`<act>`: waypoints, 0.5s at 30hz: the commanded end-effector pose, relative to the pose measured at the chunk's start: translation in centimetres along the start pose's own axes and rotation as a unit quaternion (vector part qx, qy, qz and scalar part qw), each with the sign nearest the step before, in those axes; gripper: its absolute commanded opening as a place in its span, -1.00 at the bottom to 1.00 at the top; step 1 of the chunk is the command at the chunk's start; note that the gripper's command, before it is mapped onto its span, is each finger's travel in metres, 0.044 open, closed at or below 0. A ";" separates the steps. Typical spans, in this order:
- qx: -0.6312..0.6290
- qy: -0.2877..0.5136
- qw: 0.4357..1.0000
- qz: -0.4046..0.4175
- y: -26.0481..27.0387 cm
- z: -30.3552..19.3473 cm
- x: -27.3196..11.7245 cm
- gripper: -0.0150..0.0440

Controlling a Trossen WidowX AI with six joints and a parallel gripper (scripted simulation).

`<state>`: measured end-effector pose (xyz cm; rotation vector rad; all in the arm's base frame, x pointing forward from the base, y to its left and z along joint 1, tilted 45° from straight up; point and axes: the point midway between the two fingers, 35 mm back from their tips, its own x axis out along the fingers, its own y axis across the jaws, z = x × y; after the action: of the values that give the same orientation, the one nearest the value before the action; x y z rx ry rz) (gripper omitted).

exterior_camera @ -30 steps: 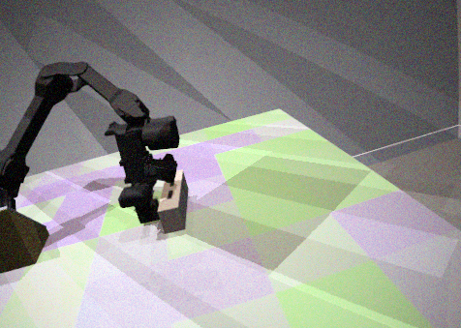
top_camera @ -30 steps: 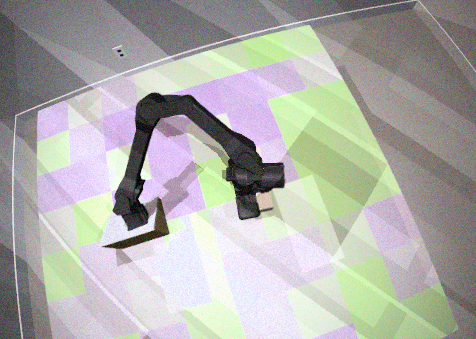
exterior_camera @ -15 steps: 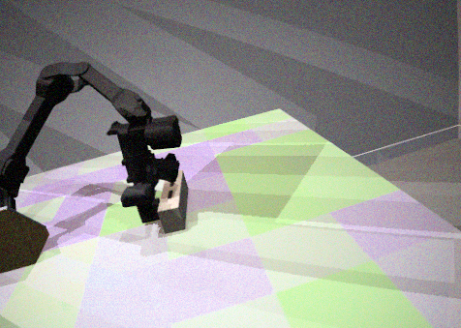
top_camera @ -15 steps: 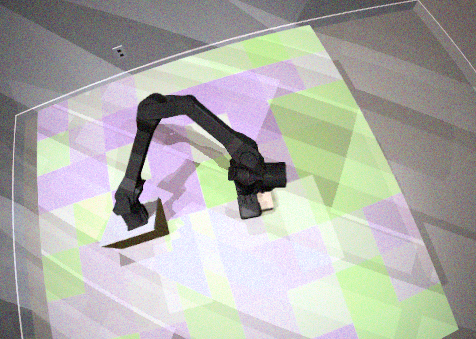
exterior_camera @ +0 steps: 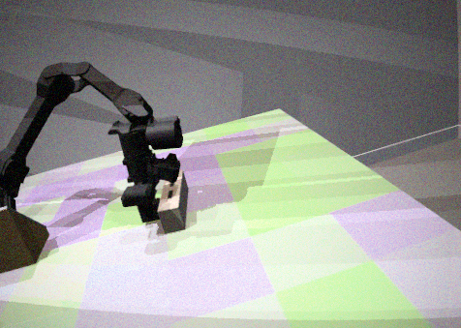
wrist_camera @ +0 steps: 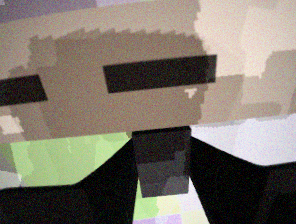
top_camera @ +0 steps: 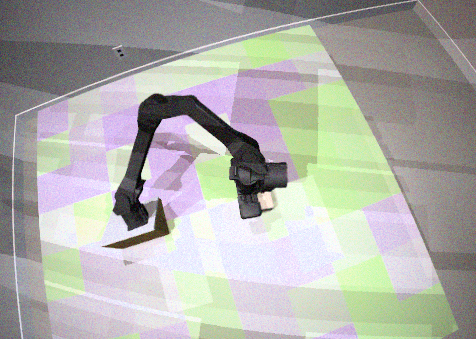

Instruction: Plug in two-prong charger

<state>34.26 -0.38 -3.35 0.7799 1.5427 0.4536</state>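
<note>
Here the gripper (wrist_camera: 162, 165) is clamped partway closed on the dark charger (wrist_camera: 161, 157), pressed against the beige power strip (wrist_camera: 125, 107) directly ahead of it. A dark slot (wrist_camera: 160, 73) sits just above the charger, another (wrist_camera: 20, 90) off left.

I see the gripper (exterior_camera: 154, 209) clamped on the dark charger (exterior_camera: 151, 213), pressed against the power strip (exterior_camera: 175, 201) lying flat.

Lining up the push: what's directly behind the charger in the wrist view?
The power strip's beige face sits behind the charger, with a dark slot above it. The prongs are hidden, so contact cannot be confirmed.
</note>
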 end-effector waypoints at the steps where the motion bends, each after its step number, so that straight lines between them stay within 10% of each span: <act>1: -0.004 -0.006 1.000 0.000 0.1 0.6 -0.1 -0.49; 15: -0.004 -0.006 1.000 0.000 0.1 1.2 -0.2 -0.49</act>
<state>34.62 -0.45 -3.36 0.7875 1.5492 0.4522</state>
